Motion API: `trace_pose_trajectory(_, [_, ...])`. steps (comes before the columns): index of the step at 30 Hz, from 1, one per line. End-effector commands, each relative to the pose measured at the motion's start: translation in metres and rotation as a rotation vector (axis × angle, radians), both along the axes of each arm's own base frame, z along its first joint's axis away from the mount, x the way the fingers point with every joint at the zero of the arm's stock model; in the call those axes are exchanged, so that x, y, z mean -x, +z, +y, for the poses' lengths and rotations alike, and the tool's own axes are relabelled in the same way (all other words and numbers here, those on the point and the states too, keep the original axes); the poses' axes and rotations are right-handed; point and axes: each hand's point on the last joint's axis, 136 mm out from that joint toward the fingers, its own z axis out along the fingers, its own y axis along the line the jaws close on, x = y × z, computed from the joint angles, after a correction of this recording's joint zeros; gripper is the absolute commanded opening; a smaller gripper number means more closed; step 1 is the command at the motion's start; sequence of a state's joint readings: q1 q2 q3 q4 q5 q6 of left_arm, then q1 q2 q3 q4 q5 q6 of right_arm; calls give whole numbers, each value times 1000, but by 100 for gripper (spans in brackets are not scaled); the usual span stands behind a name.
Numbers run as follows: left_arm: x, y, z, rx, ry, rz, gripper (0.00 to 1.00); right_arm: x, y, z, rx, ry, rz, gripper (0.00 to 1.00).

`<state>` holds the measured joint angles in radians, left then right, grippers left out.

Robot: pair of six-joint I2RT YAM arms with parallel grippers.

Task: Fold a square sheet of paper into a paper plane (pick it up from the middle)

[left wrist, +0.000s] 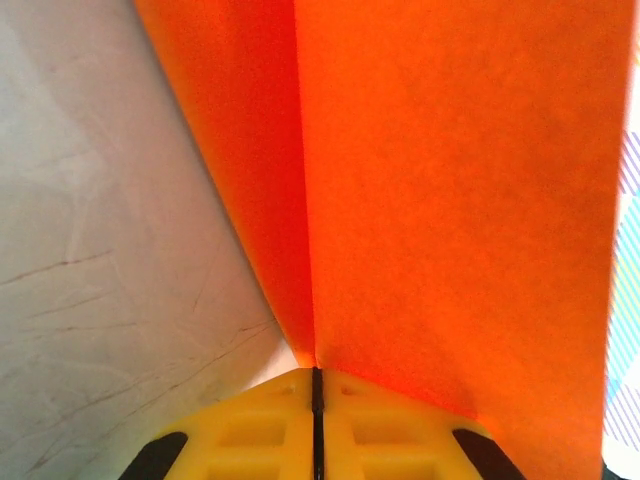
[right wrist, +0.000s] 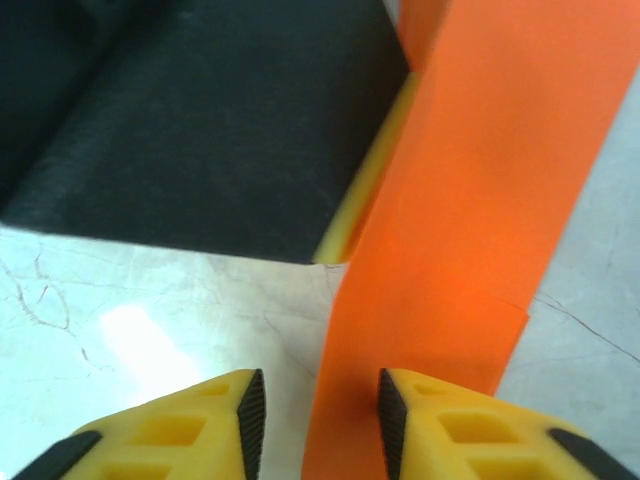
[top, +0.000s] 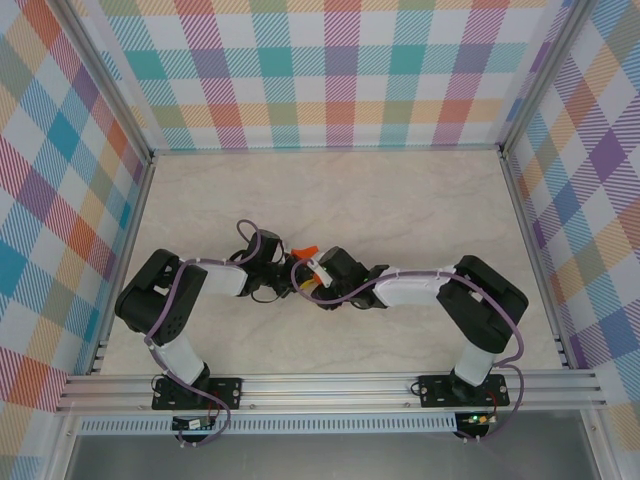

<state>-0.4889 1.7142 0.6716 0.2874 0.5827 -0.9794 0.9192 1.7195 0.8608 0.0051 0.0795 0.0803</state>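
My left gripper (left wrist: 315, 375) is pressed together on the orange paper (left wrist: 450, 200). The paper's long axis runs straight away from my fingertips, with a crease leading ahead from the pinch. My right gripper (right wrist: 320, 380) stands spread, and the strip passes between its fingers, leaning on the right-hand one, I think. From above, the paper is a small point sticking out beyond both wrists over the table (top: 400, 200).

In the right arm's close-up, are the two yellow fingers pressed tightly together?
No, the right gripper stands with jaws apart, the thin bright orange paper sheet running through the gap.
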Motion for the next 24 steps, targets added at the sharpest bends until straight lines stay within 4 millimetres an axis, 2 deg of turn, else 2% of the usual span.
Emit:
trace_pose_trajectory(1, [0, 1, -3, -6, -8, 6, 8, -7, 6, 4, 1, -3, -26, 26])
trace_pose_trajectory(6, [1, 5, -1, -11, -9, -3, 8, -2, 5, 6, -39, -16, 18, 13])
trace_pose_trajectory(12, [5, 12, 5, -31, -11, -36, 8, -1, 14, 10, -165, -41, 139, 4])
trace_pose_trajectory(20, [8, 25, 8, -10, -8, -100, 9, -1, 27, 13, -367, -65, 365, 0])
trace_pose_trajectory(24, [7, 30, 5, 18, -12, -123, 9, -1, 26, 16, -435, -72, 465, 0])
